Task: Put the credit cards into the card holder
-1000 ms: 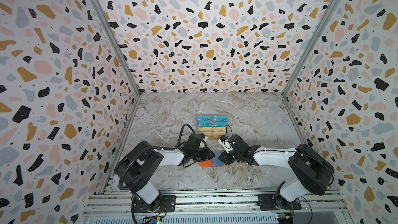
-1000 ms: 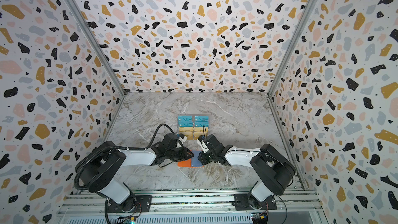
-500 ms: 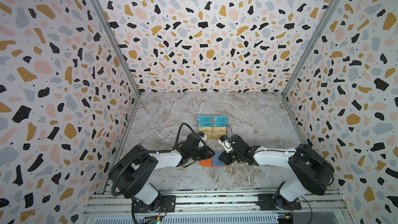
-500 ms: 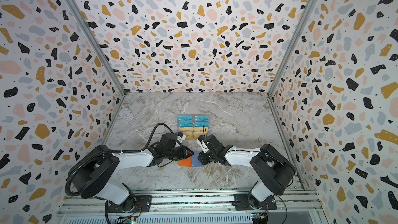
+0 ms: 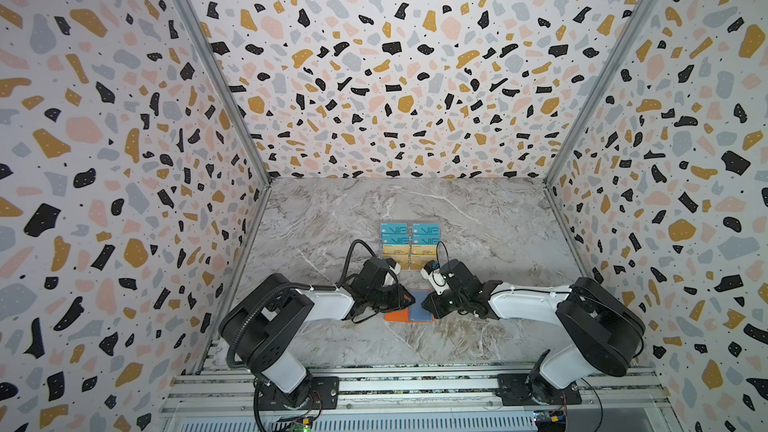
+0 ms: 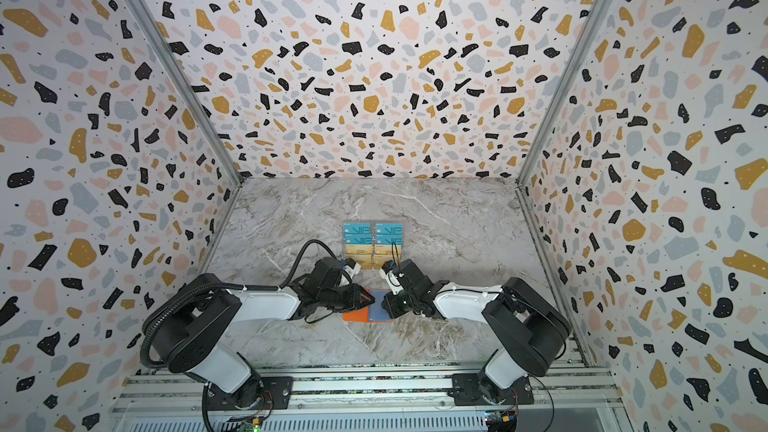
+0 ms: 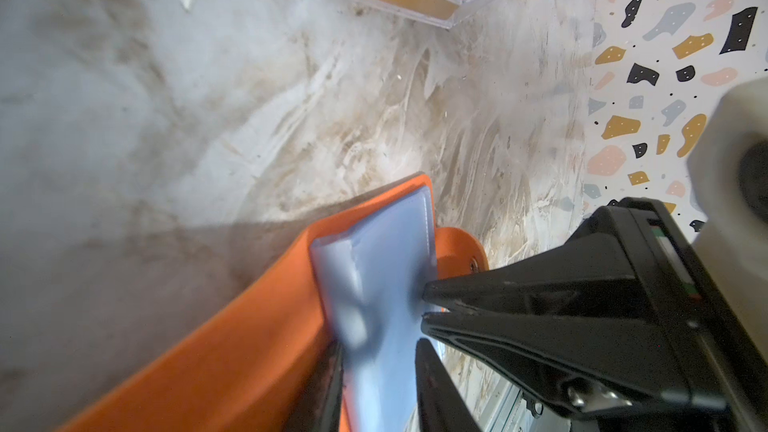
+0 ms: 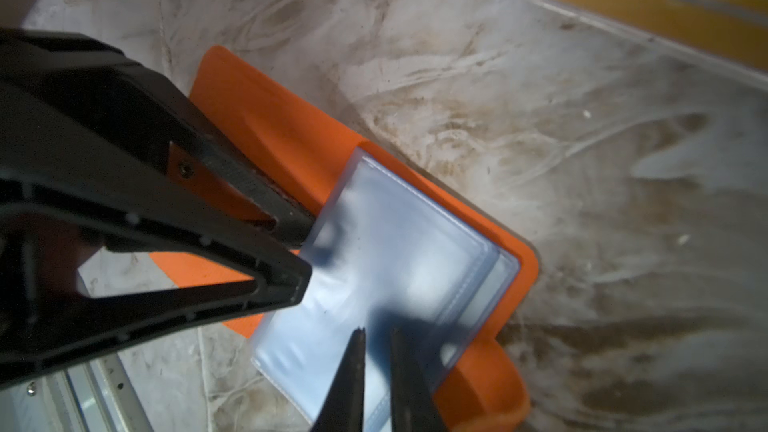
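My right claw (image 8: 378, 332) is pinching the orange card holder's (image 5: 395, 316) clear sleeve (image 8: 395, 268); my left claw (image 7: 378, 344) is straddling it, and I cannot tell its grip. Both arms are stretching low, meeting mid-worktop (image 5: 478, 222). Only the top views are showing the teal cards (image 5: 409, 229) behind.

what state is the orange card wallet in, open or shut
Open: the bright orange booklet-style card holder is spread out on the marble tabletop, its clear plastic sleeves exposed.

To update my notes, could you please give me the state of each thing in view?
card holder: lying open
clear sleeves: exposed, no card visible inside
credit cards: in the acrylic stand, untouched
left gripper: jaws apart, tips at the sleeves
right gripper: nearly shut, apparently pinching a sleeve edge
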### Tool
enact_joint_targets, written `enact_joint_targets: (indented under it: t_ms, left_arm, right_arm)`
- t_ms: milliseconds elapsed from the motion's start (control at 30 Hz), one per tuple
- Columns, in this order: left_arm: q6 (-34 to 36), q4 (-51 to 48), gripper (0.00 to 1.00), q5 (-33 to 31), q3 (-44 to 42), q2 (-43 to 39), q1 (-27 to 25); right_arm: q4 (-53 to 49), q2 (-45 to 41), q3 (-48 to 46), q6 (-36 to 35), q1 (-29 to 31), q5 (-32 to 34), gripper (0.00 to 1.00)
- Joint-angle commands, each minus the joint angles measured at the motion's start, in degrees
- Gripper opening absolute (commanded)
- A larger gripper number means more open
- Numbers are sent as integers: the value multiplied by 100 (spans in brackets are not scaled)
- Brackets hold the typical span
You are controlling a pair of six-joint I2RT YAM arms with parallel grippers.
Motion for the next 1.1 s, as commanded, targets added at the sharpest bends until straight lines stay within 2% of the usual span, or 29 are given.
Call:
enact_joint_targets:
  t_ms: [0,233,533,1067]
  left_arm:
    - [2,251,32,216,82,120,-18]
    - [22,111,28,65,133,-27,-17]
    - [70,6,29,-153,80,-471,-22]
    - [-27,266,30,67,96,131,-123]
  right_arm:
    - [-244,84,75,-20,-14,109,16]
    - [-250,76,59,-29,-14,113,16]
    - [-214,89,53,-20,-14,79,16]
    - [-199,65,40,-9,-14,73,16]
